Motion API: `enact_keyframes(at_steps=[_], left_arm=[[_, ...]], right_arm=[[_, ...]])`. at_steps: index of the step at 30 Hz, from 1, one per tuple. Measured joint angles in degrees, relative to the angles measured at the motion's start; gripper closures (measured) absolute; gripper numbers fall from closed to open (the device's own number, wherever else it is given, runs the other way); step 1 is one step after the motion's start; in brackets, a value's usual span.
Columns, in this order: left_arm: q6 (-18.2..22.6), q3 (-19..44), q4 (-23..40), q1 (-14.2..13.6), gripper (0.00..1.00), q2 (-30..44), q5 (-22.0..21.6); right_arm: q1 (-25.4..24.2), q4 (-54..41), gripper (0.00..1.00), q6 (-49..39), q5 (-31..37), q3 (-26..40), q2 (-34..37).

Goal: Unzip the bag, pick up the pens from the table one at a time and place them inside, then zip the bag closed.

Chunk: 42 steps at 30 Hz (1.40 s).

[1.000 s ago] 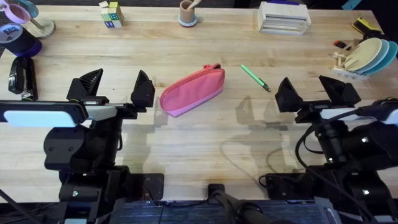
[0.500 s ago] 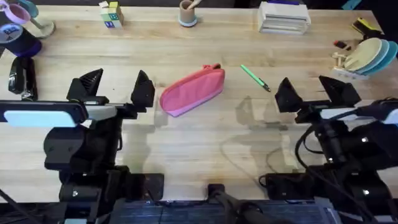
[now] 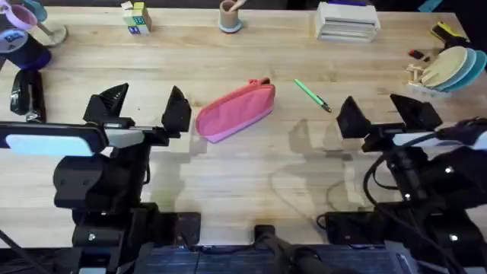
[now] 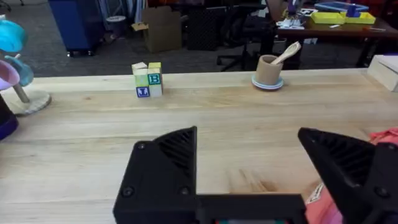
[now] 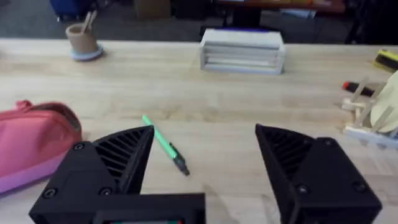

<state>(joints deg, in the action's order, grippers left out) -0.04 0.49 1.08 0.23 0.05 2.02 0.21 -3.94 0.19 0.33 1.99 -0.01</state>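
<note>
The pink-red bag [image 3: 234, 110] lies slanted at the middle of the table [image 3: 251, 175], its zipper end pointing to the far right. A green pen [image 3: 312, 95] with a dark tip lies just right of it. My left gripper [image 3: 144, 113] is open, close to the bag's left end, and the left wrist view catches the bag [image 4: 387, 138] at its edge. On the right, my right gripper [image 3: 388, 114] is open, nearer than the pen and to its right. The right wrist view has the pen [image 5: 164, 145] ahead between the fingers and the bag [image 5: 34, 140] off to one side.
Along the far edge stand letter blocks [image 3: 137, 17], a cup on a coaster [image 3: 230, 15] and a white stacked tray [image 3: 348, 21]. A dish rack with plates [image 3: 447, 68] is at the far right. A black stapler [image 3: 27, 93] and a purple cup [image 3: 27, 47] sit at the left.
The left gripper has not moved. The bag, the pen and the right gripper are unchanged.
</note>
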Motion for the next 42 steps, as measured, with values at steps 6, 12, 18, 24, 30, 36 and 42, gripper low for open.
enact_keyframes(at_steps=[6, 12, 18, 24, 30, 36, 42], left_arm=[[1.4, 2.3, 3.1, 0.0, 0.008, 0.0, 0.4], [1.8, 7.7, 9.3, 0.0, 0.008, 0.0, 1.4], [1.8, 13.4, 18.2, 0.0, 0.010, 0.0, 2.6], [1.8, 21.0, 22.5, 0.0, 0.010, 3.7, 2.9], [1.8, 28.5, 26.7, 0.0, 0.010, 13.1, 4.6], [1.7, 36.0, 31.4, 0.0, 0.010, 26.1, 8.1], [1.7, 44.4, 37.9, 0.0, 0.009, 38.8, 11.2]], right_arm=[[0.0, -8.6, 0.005, 0.0, -0.2, 5.3, 3.0], [0.0, -10.9, 0.005, 0.0, -0.2, 12.3, 10.0], [0.0, -18.3, 0.005, 0.0, -1.5, 22.5, 19.8], [0.0, -26.4, 0.005, 0.0, -4.9, 33.7, 31.8], [0.0, -31.3, 0.005, 0.0, -6.1, 43.2, 41.9], [0.0, -32.1, 0.005, -0.3, -6.7, 47.6, 48.1], [0.0, -32.2, 0.005, -0.7, -7.2, 48.7, 50.5]])
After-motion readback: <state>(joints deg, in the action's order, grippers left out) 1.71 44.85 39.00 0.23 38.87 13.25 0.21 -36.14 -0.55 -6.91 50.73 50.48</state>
